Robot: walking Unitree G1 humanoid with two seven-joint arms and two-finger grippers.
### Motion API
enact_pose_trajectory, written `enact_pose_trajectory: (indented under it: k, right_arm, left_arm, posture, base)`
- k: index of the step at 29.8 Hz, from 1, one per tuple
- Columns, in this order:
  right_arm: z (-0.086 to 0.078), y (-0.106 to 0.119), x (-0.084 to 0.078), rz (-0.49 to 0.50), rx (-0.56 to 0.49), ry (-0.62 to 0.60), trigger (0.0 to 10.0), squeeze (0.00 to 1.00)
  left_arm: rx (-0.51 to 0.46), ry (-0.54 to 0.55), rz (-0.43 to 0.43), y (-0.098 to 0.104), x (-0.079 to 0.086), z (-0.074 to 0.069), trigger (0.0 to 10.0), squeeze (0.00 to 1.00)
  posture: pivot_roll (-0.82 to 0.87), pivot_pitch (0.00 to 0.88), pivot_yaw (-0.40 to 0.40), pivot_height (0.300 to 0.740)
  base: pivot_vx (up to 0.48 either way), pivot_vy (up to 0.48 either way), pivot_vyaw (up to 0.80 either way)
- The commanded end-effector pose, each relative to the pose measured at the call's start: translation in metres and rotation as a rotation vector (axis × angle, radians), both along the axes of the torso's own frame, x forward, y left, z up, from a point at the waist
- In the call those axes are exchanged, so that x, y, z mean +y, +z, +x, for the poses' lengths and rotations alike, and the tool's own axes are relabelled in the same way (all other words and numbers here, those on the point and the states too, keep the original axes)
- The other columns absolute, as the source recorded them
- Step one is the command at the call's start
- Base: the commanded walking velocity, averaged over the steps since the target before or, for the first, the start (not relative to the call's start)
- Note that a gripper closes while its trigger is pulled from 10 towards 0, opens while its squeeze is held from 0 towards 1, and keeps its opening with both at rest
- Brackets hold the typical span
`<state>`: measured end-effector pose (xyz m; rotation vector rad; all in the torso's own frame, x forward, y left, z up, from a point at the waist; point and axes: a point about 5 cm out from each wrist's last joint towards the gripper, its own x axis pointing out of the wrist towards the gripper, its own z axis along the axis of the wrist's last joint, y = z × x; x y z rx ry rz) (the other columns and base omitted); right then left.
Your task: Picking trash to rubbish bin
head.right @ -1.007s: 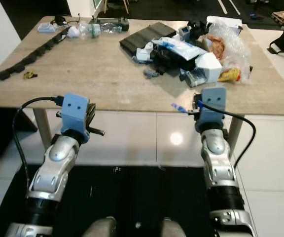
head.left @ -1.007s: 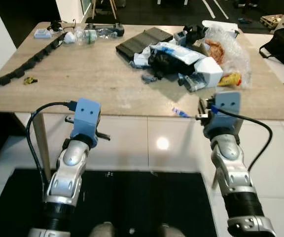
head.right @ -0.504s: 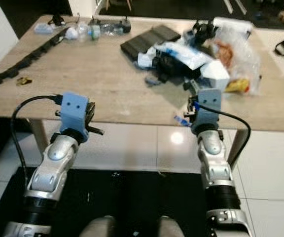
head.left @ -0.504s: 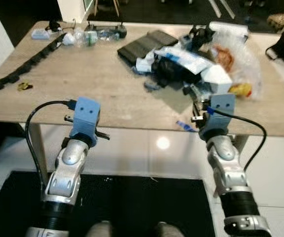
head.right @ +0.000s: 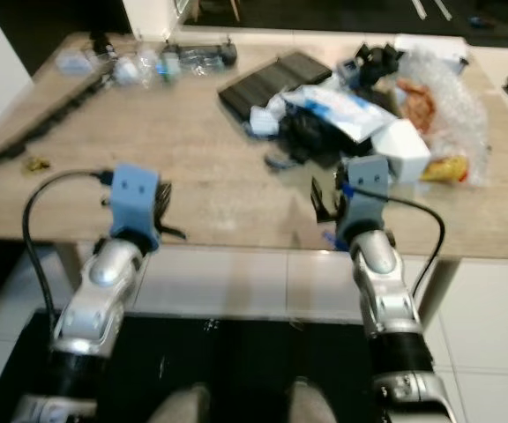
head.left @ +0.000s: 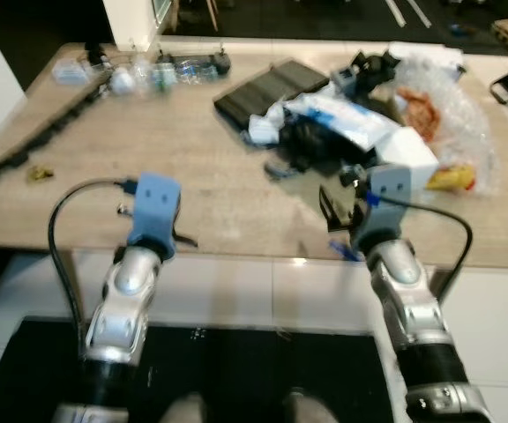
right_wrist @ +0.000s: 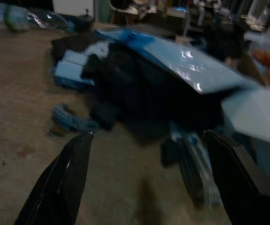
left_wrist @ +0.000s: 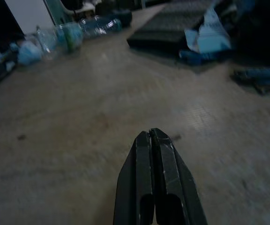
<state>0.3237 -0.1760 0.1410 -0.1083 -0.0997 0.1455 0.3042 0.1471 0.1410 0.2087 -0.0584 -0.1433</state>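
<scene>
A trash pile lies on the wooden table point(head.left: 148, 159): a blue-and-white plastic bag point(head.left: 342, 115), crumpled black material point(head.left: 302, 141), a white box point(head.left: 408, 150), a clear bag with orange contents point(head.left: 448, 106) and a yellow wrapper point(head.left: 448, 181). My right gripper point(head.left: 338, 207) is raised over the table's front edge just before the pile. It is open, with its fingers point(right_wrist: 74, 164) spread wide toward the black material point(right_wrist: 139, 93). A small blue scrap point(right_wrist: 71, 122) lies near it. My left gripper point(left_wrist: 151, 140) is shut and empty, low over bare tabletop.
A black flat tray point(head.left: 263, 88) lies behind the pile. Plastic bottles point(head.left: 183, 69) stand at the back left, a black chain point(head.left: 42, 132) runs along the left side, with a small yellow item point(head.left: 35, 174) near it. A blue wrapper point(head.left: 347, 251) lies at the table's front edge.
The view has shifted closer to the table. My right arm has moved forward over the tabletop, toward the pile. The left arm keeps its pose.
</scene>
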Motion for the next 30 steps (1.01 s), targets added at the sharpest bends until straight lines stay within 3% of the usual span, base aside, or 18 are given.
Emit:
enact_pose_trajectory:
  k: [1,3,4,6,7,8,9,10,30]
  right_arm:
    - [0.001,-0.005,0.008,-0.005,0.038,0.053,10.0,1.0]
    - [0.004,-0.007,0.009,-0.036,0.08,0.107,10.0,1.0]
    - [0.005,-0.008,0.01,-0.07,0.093,0.145,10.0,0.91]
    - [0.007,-0.009,0.013,-0.131,0.118,0.22,10.0,0.33]
    - [0.007,-0.009,0.014,-0.152,0.121,0.24,10.0,0.33]
    - [0.007,-0.01,0.015,-0.166,0.129,0.253,10.0,0.11]
    - [0.007,-0.01,0.015,-0.166,0.129,0.253,10.0,0.11]
    - [0.008,-0.012,0.016,-0.207,0.148,0.297,10.0,0.0]
    - [0.006,-0.019,0.028,-0.236,0.208,0.515,10.0,0.0]
  left_arm:
    - [0.024,0.013,0.001,-0.006,0.004,-0.001,10.0,0.0]
    - [0.023,0.011,0.001,-0.005,0.003,-0.001,10.0,0.0]
    - [0.022,0.008,0.001,-0.005,0.003,-0.001,10.0,0.0]
    - [0.022,0.005,0.001,-0.005,0.003,0.0,10.0,0.0]
    - [0.021,0.004,0.001,-0.005,0.003,0.0,10.0,0.0]
    - [0.021,0.004,0.001,-0.005,0.003,0.0,10.0,0.0]
    - [0.021,0.004,0.001,-0.005,0.003,0.0,10.0,0.0]
    - [0.018,0.005,0.001,-0.005,0.003,0.001,10.0,0.0]
    - [0.019,-0.022,-0.007,-0.005,0.0,0.0,10.0,0.0]
  posture:
    - [0.04,0.063,-0.019,0.74]
    - [0.04,0.062,-0.019,0.74]
    - [0.04,0.062,-0.019,0.74]
    - [0.04,0.06,-0.021,0.74]
    - [0.04,0.06,-0.021,0.74]
    - [0.04,0.059,-0.024,0.74]
    - [0.04,0.059,-0.024,0.74]
    - [0.04,0.058,-0.028,0.74]
    - [0.04,0.059,-0.036,0.74]
  base:
    - [0.296,0.0,0.0]
    - [0.294,0.0,0.0]
    - [0.296,0.0,0.0]
    - [0.294,0.0,0.0]
    - [0.292,0.0,0.0]
    - [0.296,0.0,0.0]
    - [0.296,0.0,0.0]
    - [0.296,0.0,0.0]
    - [0.261,0.0,0.0]
